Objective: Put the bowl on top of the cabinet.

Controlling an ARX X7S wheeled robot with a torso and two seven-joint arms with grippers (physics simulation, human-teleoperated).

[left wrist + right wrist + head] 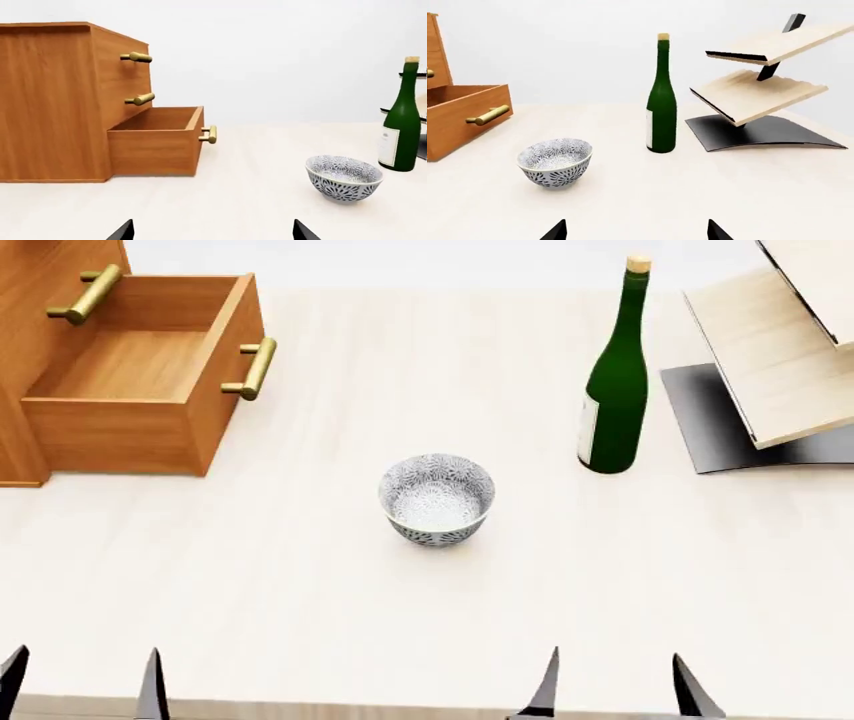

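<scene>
small round white ceramic bowl with dark blue-grey floral pattern [437,498] upright mid-desk [334,610], untouched. tall orange-brown wooden cabinet [60,100] far left, bottom drawer [140,370] pulled out. green glass bottle [614,380] right of bowl. left end effector [80,685] and right end effector [614,685] both spread, empty, at near edge.

green corked wine bottle [615,390] standing upright on pale table [334,620]; slanted pale wooden rack [760,82] on curved black base sitting just beside it.
</scene>
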